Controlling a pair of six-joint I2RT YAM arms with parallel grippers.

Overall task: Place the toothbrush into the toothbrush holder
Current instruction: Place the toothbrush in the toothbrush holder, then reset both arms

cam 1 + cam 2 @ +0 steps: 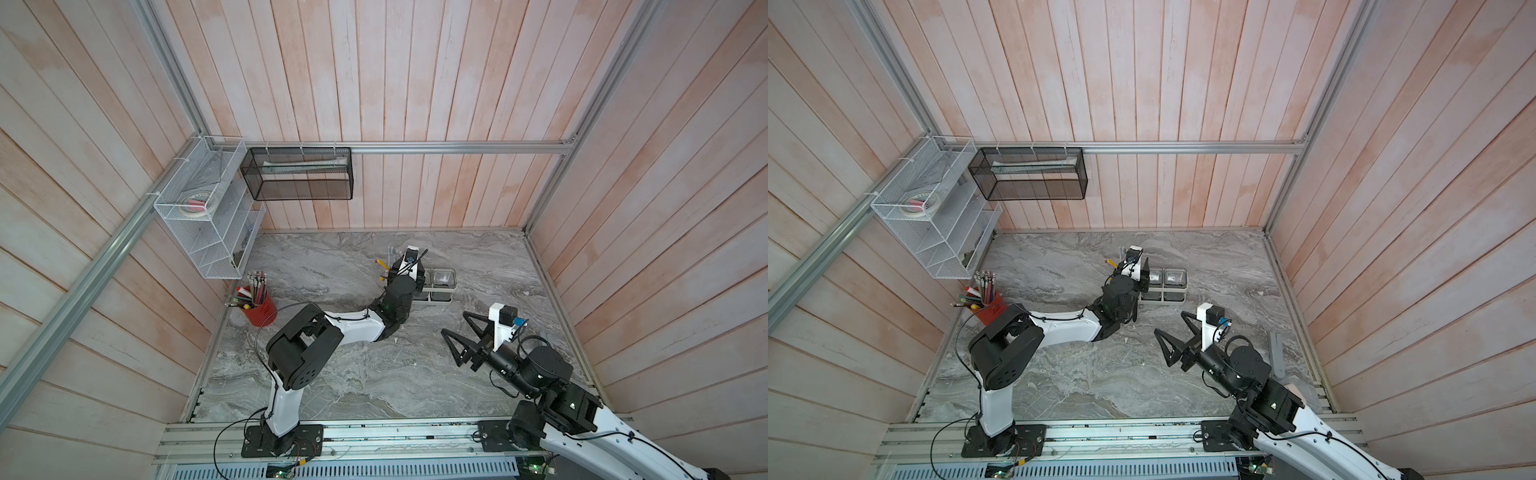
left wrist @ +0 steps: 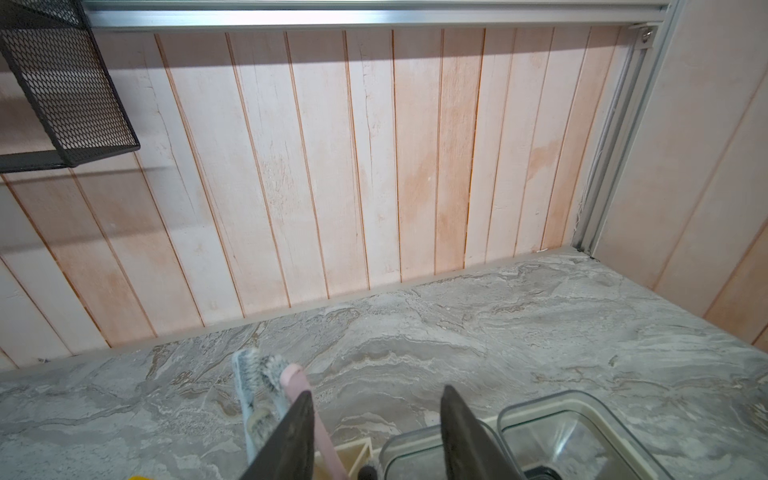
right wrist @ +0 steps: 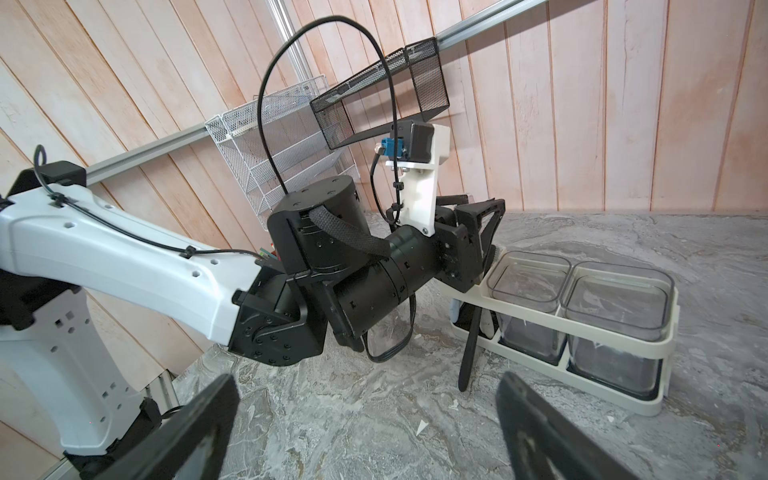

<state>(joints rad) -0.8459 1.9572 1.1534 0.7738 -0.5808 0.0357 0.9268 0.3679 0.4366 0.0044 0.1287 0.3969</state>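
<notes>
Left wrist view: left end effector [image 2: 377,390] is open above the left slot of the holder [image 2: 351,448]. The pink toothbrush [image 2: 297,380] stands there head up, just beside one finger. I think a retreat should go straight upward. Right end effector [image 1: 454,322], open, is farther away.

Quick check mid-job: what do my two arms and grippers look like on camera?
The left arm and right arm: white link shells between black cylindrical joints. The left gripper and right gripper: two black triangular fingers each. A white bracket carries each black wrist camera, with a blue connector; thin black cables run along the links.
</notes>
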